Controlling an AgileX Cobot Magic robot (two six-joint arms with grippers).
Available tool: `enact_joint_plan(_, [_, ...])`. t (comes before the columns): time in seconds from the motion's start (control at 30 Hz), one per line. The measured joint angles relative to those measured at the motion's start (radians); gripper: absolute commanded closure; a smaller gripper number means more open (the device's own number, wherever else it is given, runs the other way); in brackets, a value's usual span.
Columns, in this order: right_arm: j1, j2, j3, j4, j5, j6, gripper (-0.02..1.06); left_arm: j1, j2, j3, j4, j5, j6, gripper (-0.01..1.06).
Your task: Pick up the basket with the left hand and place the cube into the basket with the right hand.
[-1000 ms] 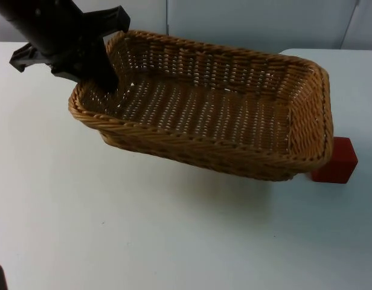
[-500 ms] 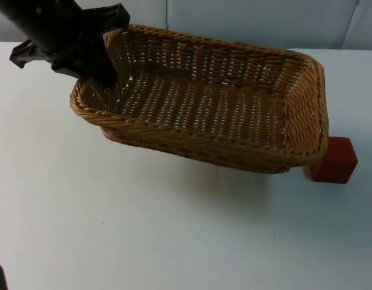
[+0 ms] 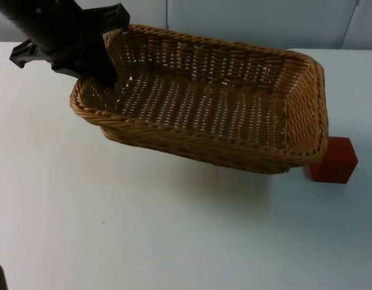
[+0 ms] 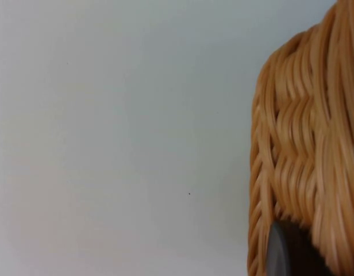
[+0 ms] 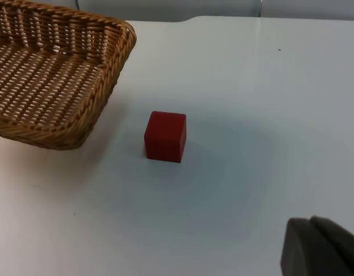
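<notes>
Basket (image 3: 204, 106): a rectangular wicker tray, held off the white table (image 3: 144, 229) by its short end wall and tilted, with its shadow cast on the surface beneath. The left gripper (image 3: 104, 75) is clamped on that end wall, one finger inside the basket against the weave. In the left wrist view, a black fingertip (image 4: 289, 253) is seen pressed against the outer weave of the basket (image 4: 306, 144).

A red cube (image 3: 334, 160) is seen resting on the table beside the far end of the basket, partly overlapped by the rim in the top view. In the right wrist view, the cube (image 5: 165, 136) is shown clear of the basket (image 5: 50, 75), with bare table between them.

The right gripper (image 5: 318, 247) is positioned above the table, well apart from the cube; its fingers are pressed together.
</notes>
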State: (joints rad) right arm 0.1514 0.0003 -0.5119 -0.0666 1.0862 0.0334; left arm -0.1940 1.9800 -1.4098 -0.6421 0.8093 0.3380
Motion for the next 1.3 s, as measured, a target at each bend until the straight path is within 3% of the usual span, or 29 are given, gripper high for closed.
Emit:
enact_joint_plan(0.57, [0.000, 0.000, 0.000, -0.024, -0.003, 0.012, 1.05, 0.000, 0.000, 0.000, 0.000, -0.017, 0.000, 1.05])
enact_joint_plan(0.7, [0.000, 0.086, -0.007, -0.152, -0.029, 0.079, 1.05, 0.000, 0.000, 0.000, 0.000, -0.019, 0.000, 1.05])
enact_joint_plan(0.8, [0.000, 0.197, -0.013, -0.179, -0.058, 0.088, 1.05, 0.000, 0.000, 0.000, 0.000, -0.019, 0.000, 1.05])
enact_joint_plan(1.0, [0.000, 0.568, -0.090, -0.093, -0.209, 0.095, 1.05, 0.000, 0.000, 0.000, 0.000, -0.019, 0.000, 1.05])
enact_joint_plan(1.3, [0.000, 1.022, -0.327, 0.067, -0.217, 0.034, 1.05, 0.000, 0.000, 0.000, -0.002, -0.020, 0.000, 1.05])
